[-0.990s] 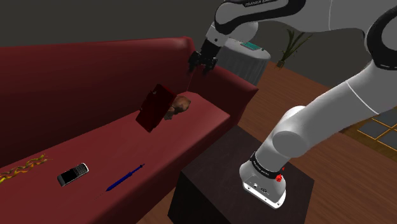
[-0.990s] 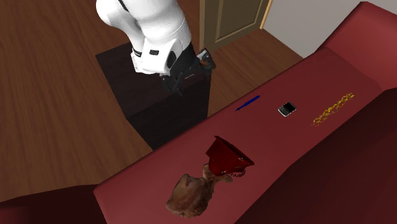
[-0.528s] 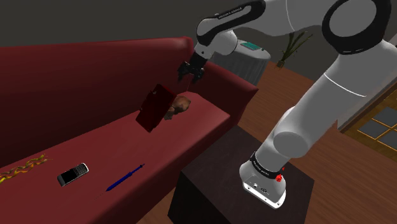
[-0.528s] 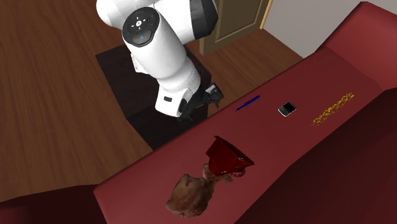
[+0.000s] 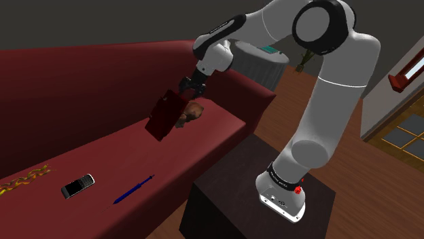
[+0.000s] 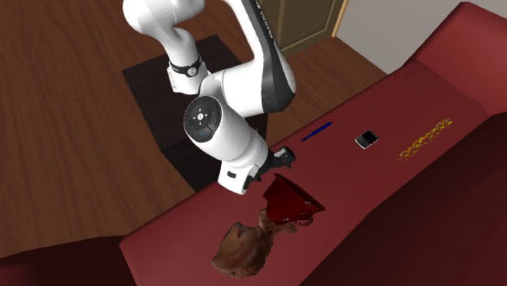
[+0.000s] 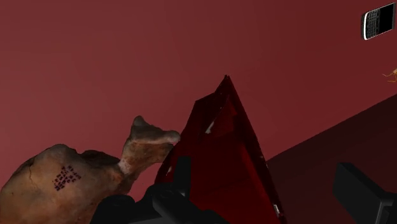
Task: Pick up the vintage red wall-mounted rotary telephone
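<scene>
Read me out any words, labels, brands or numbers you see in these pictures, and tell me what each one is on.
Nothing here can be read as text.
Dark printed marks on the brown lumpy object beside the red telephone: blurred, unreadable.
Keypad and screen of the black mobile phone: too small to read.
Small marks on the arm's white base: too small to read.

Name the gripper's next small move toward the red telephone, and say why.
Probably ease down a little, fingers open. In the wrist view the fingers stand apart with the red telephone between them, nearer one finger; in the shoulder view the gripper hovers just above its top edge.
</scene>
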